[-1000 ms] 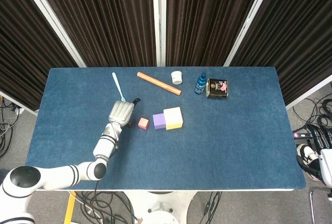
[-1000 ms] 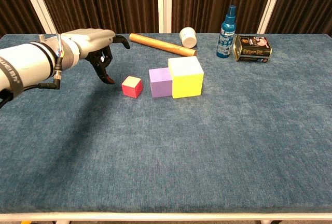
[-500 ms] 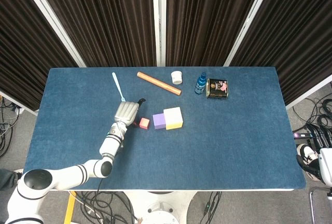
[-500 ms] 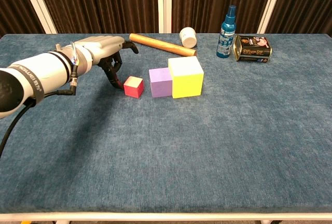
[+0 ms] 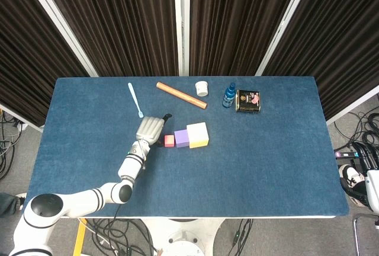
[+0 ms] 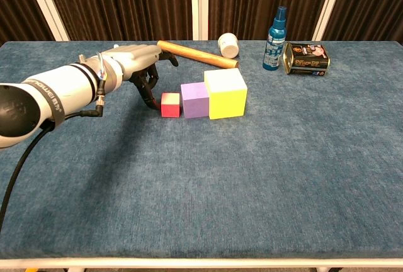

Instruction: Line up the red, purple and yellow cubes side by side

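Three cubes stand in a row mid-table: a small red cube (image 6: 170, 104) (image 5: 169, 141), a purple cube (image 6: 194, 99) (image 5: 181, 138) and a larger yellow cube (image 6: 225, 92) (image 5: 198, 134). Purple and yellow touch, and the red one sits right against the purple one's left side. My left hand (image 6: 141, 64) (image 5: 151, 129) hovers just left of the red cube, palm down with its fingers bent downward. Its fingertips (image 6: 151, 99) touch the red cube's left face, and it holds nothing. The right hand appears at the right edge of the head view.
Along the far side lie a wooden rod (image 6: 197, 54), a white cup (image 6: 228, 45), a blue spray bottle (image 6: 275, 31) and a dark tin (image 6: 306, 58). A light blue spoon (image 5: 135, 99) lies at the back left.
My left hand has moved right, pushing the red cube along the table until it sits against the purple cube. Purple and yellow cubes have not moved.
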`<state>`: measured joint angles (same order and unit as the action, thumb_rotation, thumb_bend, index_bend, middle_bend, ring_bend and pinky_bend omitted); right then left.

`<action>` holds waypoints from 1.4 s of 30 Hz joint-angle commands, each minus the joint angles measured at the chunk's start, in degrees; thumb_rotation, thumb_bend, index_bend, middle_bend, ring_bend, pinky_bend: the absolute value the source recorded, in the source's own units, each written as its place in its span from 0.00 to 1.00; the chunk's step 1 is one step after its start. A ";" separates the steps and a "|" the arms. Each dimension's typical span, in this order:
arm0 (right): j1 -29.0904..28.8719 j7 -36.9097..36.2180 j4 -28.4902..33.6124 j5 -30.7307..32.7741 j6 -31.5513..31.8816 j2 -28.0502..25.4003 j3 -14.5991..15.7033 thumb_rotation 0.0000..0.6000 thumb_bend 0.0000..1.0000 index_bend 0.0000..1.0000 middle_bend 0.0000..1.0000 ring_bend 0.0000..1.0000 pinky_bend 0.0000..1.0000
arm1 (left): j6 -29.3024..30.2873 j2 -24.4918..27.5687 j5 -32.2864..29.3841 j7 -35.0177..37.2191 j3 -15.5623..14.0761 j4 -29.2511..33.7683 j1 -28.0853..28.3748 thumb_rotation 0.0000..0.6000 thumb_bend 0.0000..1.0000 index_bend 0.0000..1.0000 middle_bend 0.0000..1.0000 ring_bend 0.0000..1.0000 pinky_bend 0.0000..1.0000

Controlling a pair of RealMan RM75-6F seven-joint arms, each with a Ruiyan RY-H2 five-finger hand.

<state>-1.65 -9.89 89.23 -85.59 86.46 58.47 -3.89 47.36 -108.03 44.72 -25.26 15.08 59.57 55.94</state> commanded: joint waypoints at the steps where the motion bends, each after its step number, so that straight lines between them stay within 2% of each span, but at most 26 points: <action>1: 0.02 -0.09 -0.07 -0.01 0.01 0.03 0.00 1.00 0.21 0.00 0.08 0.00 0.08 | -0.18 -0.12 -0.11 -0.31 0.10 -0.30 0.07 1.00 0.17 0.21 0.87 0.92 0.99; 26: 0.40 -0.26 -0.18 0.45 0.14 -0.16 -0.11 1.00 0.21 0.00 0.08 0.00 0.08 | -1.65 -2.71 0.44 -1.17 1.91 -3.34 2.02 1.00 0.17 0.21 0.87 0.92 0.99; 29: 0.45 -0.42 -0.23 0.38 0.24 -0.18 -0.12 1.00 0.21 0.00 0.08 0.00 0.08 | -1.12 -2.18 0.47 -1.28 1.71 -2.84 1.40 1.00 0.17 0.21 0.87 0.92 0.99; 32: 0.47 -0.70 -0.43 0.40 0.23 -0.17 -0.14 1.00 0.21 0.00 0.08 0.00 0.08 | 0.26 0.02 0.53 -1.08 1.32 0.20 -0.35 1.00 0.17 0.19 0.86 0.91 0.99; 35: 0.47 -1.14 -0.78 0.29 0.21 -0.15 -0.12 1.00 0.21 0.00 0.08 0.00 0.08 | 3.80 4.38 1.40 -0.41 0.78 6.19 -3.50 1.00 0.17 0.19 0.81 0.86 0.98; 38: 0.31 -1.63 -1.24 0.10 -0.13 -0.08 -0.01 1.00 0.21 0.00 0.08 0.00 0.08 | 9.32 10.29 3.36 1.41 0.32 13.63 -7.94 1.00 0.17 0.19 0.71 0.73 0.93; 41: -0.12 -2.25 -1.77 -0.26 -1.10 0.19 0.30 1.00 0.21 0.00 0.08 0.00 0.08 | 15.16 16.57 6.35 4.82 -0.36 19.93 -13.15 1.00 0.17 0.19 0.56 0.56 0.75; 42: -0.37 -2.53 -1.97 -0.55 -1.62 0.37 0.52 1.00 0.21 0.00 0.07 0.00 0.08 | 17.46 18.78 7.84 5.96 -1.03 21.70 -15.22 1.00 0.16 0.19 0.50 0.48 0.65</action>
<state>-1.82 -12.18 87.46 -85.92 85.17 58.68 -3.56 58.99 -95.18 49.03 -22.68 15.31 75.76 46.13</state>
